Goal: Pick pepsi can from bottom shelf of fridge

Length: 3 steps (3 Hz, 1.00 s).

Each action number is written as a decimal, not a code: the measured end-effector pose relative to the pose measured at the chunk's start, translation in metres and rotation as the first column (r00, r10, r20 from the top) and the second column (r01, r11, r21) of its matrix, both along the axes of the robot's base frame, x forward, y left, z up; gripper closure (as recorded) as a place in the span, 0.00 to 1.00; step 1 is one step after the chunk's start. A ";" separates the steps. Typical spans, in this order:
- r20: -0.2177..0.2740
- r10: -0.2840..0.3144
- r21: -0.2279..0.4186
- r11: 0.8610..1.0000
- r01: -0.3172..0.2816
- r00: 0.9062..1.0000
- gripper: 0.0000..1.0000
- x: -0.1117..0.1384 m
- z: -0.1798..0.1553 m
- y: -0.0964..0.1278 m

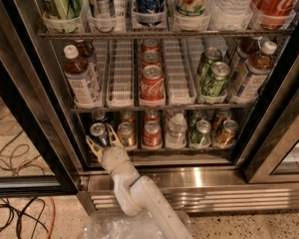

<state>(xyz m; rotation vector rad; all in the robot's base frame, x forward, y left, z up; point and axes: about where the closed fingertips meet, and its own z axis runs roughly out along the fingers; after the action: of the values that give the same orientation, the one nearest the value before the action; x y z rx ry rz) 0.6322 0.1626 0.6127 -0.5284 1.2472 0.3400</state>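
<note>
The pepsi can (97,131), blue with a silver top, stands at the left end of the bottom shelf (187,151) of the fridge (199,179). My gripper (103,139) is at the shelf's front left, right at the can. Its pale fingers (93,145) are open and spread to either side of the can's lower front. I cannot tell whether they touch it. The white arm (139,195) rises from the bottom of the view.
On the bottom shelf, right of the pepsi can, stand a gold-brown can (125,134), a red can (152,133), a clear bottle (176,131), a green can (201,133) and another gold-brown can (226,132). Coca-Cola cans, green cans and tea bottles (80,78) stand on the rack above, with two lanes empty. Cables (10,148) lie on the floor at left.
</note>
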 end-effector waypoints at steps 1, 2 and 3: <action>-0.016 0.006 0.000 1.000 -0.006 1.000 0.68 0.004 -0.004 0.004; -0.029 0.010 0.007 1.000 -0.010 1.000 0.90 0.006 -0.008 0.006; -0.029 0.010 0.007 1.000 -0.010 1.000 1.00 0.006 -0.008 0.006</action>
<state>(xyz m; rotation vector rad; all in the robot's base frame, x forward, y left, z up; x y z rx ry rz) 0.6378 0.1691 0.6049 -0.5255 1.2711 0.3615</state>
